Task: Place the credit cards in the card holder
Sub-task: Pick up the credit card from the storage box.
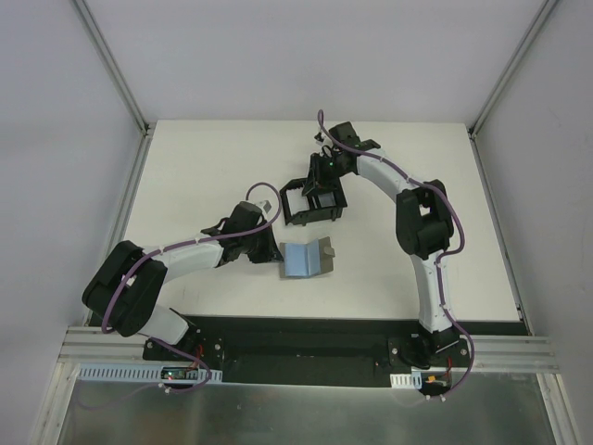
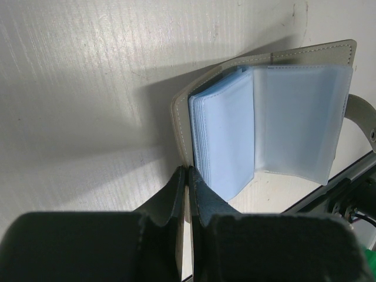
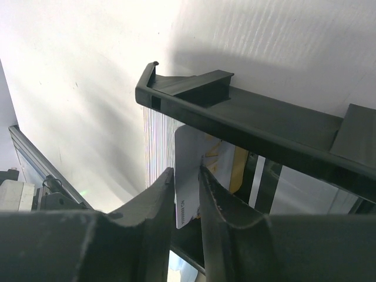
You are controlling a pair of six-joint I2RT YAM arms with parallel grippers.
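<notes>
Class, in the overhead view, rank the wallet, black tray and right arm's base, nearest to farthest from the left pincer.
1. Wallet, gripped by the left pincer.
2. Black tray, just beyond it.
3. Right arm's base, near right.

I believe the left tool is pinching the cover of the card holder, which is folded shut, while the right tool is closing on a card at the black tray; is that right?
Not quite: the card holder is open, pale blue sleeves showing, as the left wrist view shows. Otherwise yes: the left tool pinches its cover, and the right tool is closing on a card at the black tray.
</notes>
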